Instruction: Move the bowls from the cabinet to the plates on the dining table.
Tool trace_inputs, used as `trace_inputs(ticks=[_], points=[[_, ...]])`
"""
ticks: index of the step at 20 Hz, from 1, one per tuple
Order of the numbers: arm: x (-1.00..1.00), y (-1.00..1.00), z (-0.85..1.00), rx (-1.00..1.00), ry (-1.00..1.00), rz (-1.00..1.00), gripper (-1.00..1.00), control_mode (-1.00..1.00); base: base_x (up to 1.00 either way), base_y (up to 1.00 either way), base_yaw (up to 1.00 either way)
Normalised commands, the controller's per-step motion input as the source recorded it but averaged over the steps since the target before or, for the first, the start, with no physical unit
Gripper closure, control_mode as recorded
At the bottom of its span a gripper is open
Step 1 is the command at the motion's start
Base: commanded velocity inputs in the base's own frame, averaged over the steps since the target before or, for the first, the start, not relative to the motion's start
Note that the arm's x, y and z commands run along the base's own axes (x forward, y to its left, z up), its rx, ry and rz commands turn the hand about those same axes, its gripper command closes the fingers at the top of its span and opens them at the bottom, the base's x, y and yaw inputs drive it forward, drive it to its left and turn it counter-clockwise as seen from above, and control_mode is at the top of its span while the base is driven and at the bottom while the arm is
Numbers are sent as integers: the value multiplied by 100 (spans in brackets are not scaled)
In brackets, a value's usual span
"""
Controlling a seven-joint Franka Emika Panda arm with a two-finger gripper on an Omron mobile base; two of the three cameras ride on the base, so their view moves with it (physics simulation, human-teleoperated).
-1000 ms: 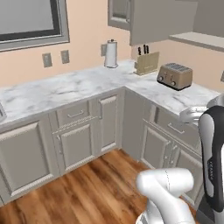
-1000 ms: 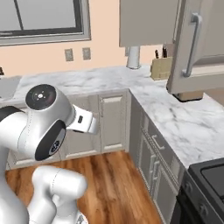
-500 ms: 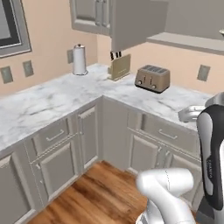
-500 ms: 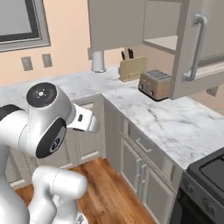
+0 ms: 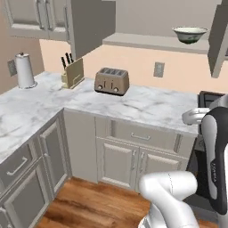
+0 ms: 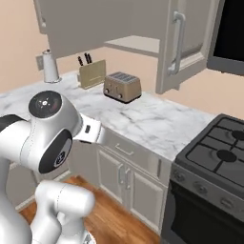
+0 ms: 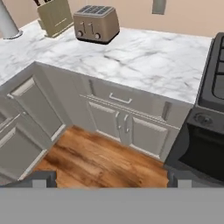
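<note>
A pale green-cream bowl (image 5: 190, 34) stands on the shelf of the open grey-beige wall cabinet (image 5: 156, 41), high above the worktop. Its doors hang open, one on the left (image 5: 92, 26), one with a long bar handle (image 6: 183, 45) that hides the shelf's right part in the right base view. My gripper (image 7: 111, 180) is open with nothing between its fingertips (image 7: 43, 177). It hangs low in front of the base cabinets, far below the bowl, and looks down at the wooden floor. The plates and the dining table are out of view.
On the marble worktop (image 5: 147, 104) stand a toaster (image 5: 112, 81), a knife block (image 5: 72, 72) and a paper-towel roll (image 5: 24, 70). A black gas stove (image 6: 217, 159) adjoins the worktop on the right, with a dark microwave (image 6: 232, 33) above it. Drawer and door fronts (image 7: 124, 120) line the floor.
The whole picture has shifted left as the base moved, so the open cabinet shelf with the pale bowl and the stove have come into view. The gripper has stayed open.
</note>
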Motion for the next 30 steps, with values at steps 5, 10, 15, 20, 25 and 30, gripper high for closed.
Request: trace_inputs(ticks=[5,10,15,20,25,30], points=[[0,0,0,0,0,0,-100,100,55,44,-37],[0,0,0,0,0,0,-100,100,64,51,-33],[0,0,0,0,0,0,-100,100,58,17,-24],[0,0,0,0,0,0,-100,100,40,-6,-16],[0,0,0,0,0,0,-100,100,42,-9,-14],[0,0,0,0,0,0,-100,100,54,0,-14]])
